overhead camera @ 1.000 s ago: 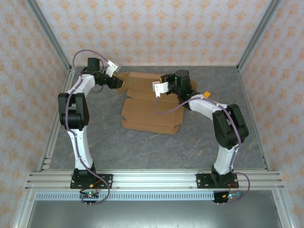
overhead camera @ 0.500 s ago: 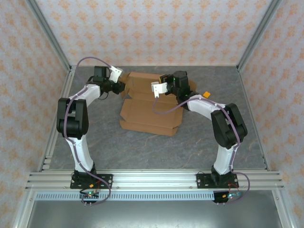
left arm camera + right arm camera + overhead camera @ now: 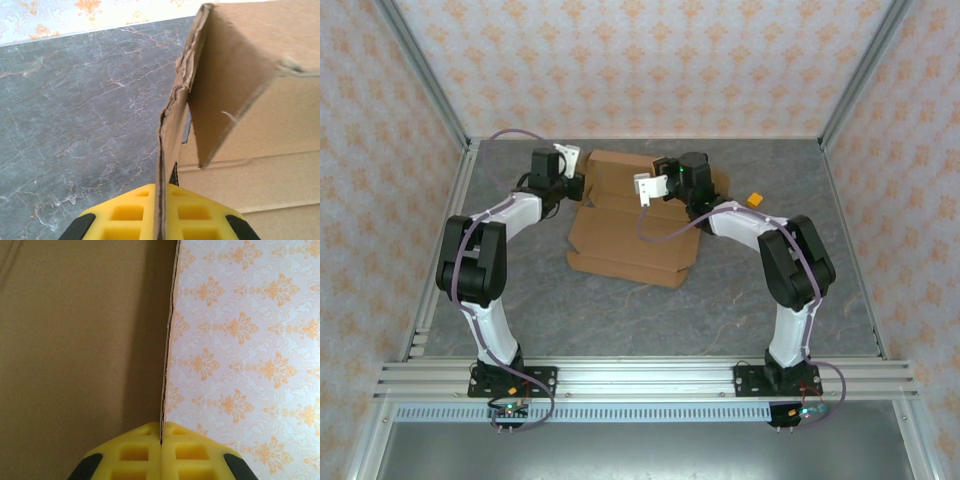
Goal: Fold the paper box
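Note:
The paper box (image 3: 630, 225) is a brown corrugated cardboard sheet lying on the grey table at mid-back, its far flaps raised. My left gripper (image 3: 578, 186) is shut on the box's left side flap (image 3: 172, 125), which stands on edge between the yellow fingers (image 3: 125, 215). My right gripper (image 3: 655, 182) is shut on the rear panel, whose thin edge (image 3: 167, 350) runs up from between its yellow fingers (image 3: 195, 455). Brown cardboard (image 3: 80, 340) covers the left half of the right wrist view.
A tiny orange piece (image 3: 754, 201) lies on the table right of the right arm. Patterned walls and aluminium posts close in the grey marble table (image 3: 640, 310). Open tabletop lies in front of the box.
The left gripper has turned, bringing the left flap toward the box. The right gripper has shifted slightly left, and the sheet has slid a little left.

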